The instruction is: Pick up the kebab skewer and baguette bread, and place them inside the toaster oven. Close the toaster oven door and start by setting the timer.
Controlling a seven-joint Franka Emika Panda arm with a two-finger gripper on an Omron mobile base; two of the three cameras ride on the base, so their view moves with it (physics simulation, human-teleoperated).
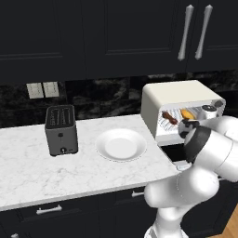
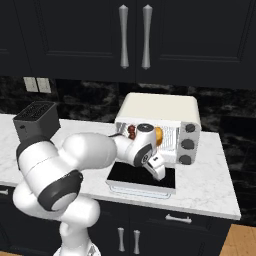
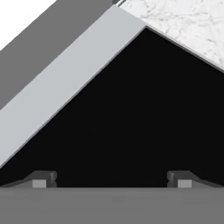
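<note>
Cream-white boxy toaster oven [image 2: 160, 107] sits on the white marble table [image 1: 28, 172], toward its right end, against the black backsplash. Its dark glass toaster oven door [image 2: 142, 177] with cream frame hangs folded down flat in front, open. Inside on the wire rack: dark red-brown kebab skewer [image 1: 169, 117] to the left, golden-orange baguette bread [image 1: 187, 114] just beside it to the right, both lying in the oven cavity. In the right base view the skewer [image 2: 131, 131] and bread [image 2: 158, 135] peek out on either side of the arm's wrist. Three round dark knobs [image 2: 188, 144] run down the oven's right front.

White arm reaches over the open door; gripper [image 3: 112, 180] points down at the dark glass, fingertips [image 3: 41, 180] spread wide apart, nothing between them, gripping nothing. In the hand view the door's pale frame edge runs diagonally across, marble table in the upper right corner.

White round plate [image 1: 121, 144] on the table left of the oven, bare. Dark grey slot toaster [image 1: 61, 129] further left, well apart from the oven. Black upper cabinets with silver bar handles [image 2: 134, 36] above.
</note>
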